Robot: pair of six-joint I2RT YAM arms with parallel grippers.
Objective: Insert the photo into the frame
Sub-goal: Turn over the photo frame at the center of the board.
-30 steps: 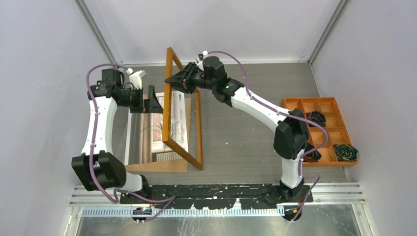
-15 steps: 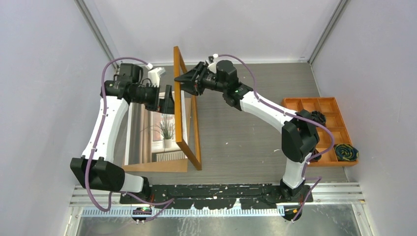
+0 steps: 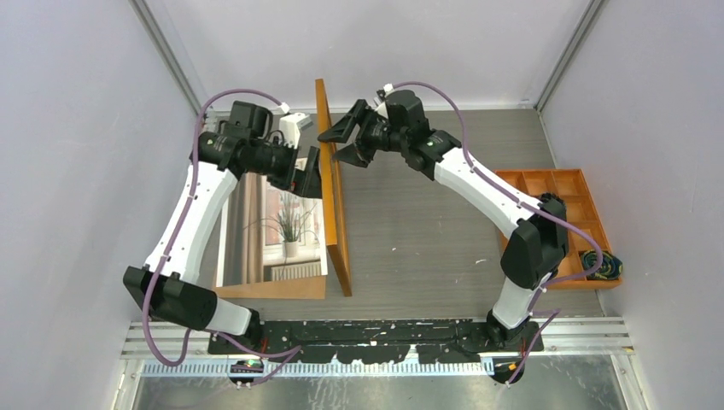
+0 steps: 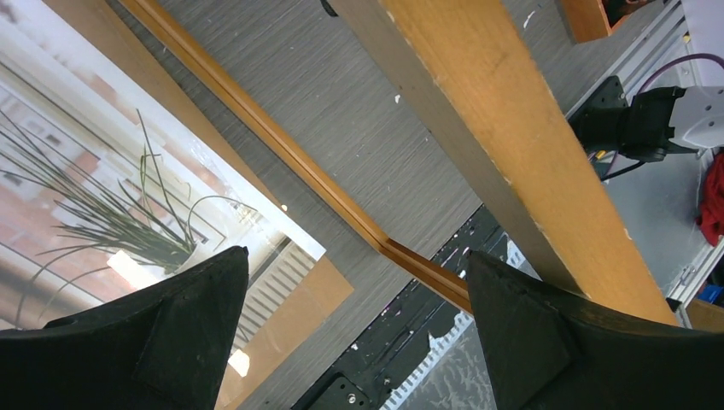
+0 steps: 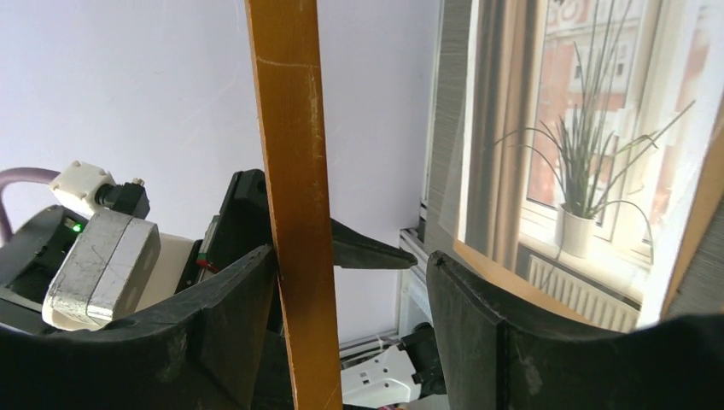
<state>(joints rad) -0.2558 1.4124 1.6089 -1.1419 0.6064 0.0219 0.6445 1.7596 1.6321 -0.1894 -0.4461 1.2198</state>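
Top external showed the tabletop (image 3: 418, 239) bearing the frame (image 3: 340, 235) on edge beside the flat, face-up photo (image 3: 286, 224). Left fingers (image 4: 171, 333) gaped wide, right fingers (image 5: 504, 342) stood parted, neither clamping; best steady the frame, then lower it squarely.

Orange-brown frame (image 3: 335, 205) (green-grass photo (image 3: 289, 224))

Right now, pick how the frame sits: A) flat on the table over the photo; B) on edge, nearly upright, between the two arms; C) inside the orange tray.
B: from above, the frame shows as a narrow wooden strip standing beside the photo, not over it.
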